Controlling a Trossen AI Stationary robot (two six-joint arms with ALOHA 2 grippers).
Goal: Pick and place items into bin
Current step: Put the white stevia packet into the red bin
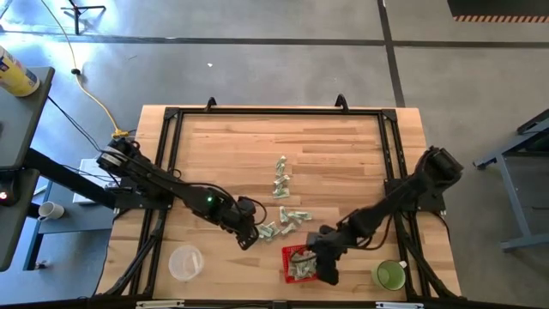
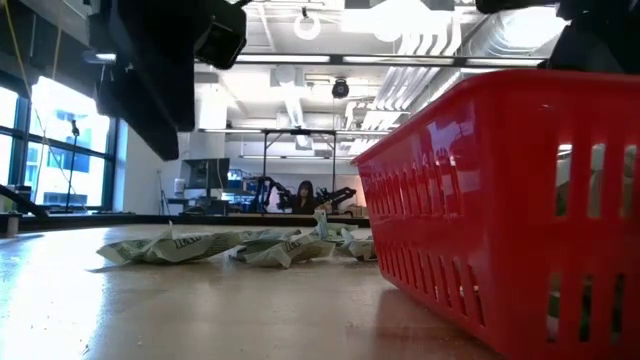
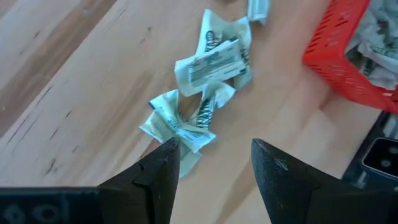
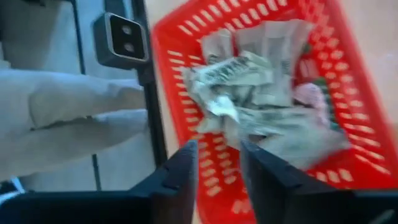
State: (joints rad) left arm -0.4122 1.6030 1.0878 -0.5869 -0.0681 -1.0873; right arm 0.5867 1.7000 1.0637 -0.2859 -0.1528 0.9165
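Several pale green-and-white wrapped items (image 1: 290, 219) lie scattered on the wooden table, from its middle toward the near edge; in the low view they rest flat (image 2: 190, 245). The red bin (image 1: 288, 256) stands near the front edge with several items (image 4: 255, 93) inside. My left gripper (image 3: 214, 149) hovers open just left of the nearest cluster of items (image 3: 208, 62), nothing between its fingers. My right gripper (image 4: 219, 146) hangs over the bin (image 4: 180, 62), fingers narrowly open, nothing plainly between them.
A clear round container (image 1: 184, 263) sits at the front left and a green cup (image 1: 390, 275) at the front right, beside the bin. Black frame rails (image 1: 274, 112) border the table. A small camera block (image 4: 121, 37) stands at the near edge beside the bin.
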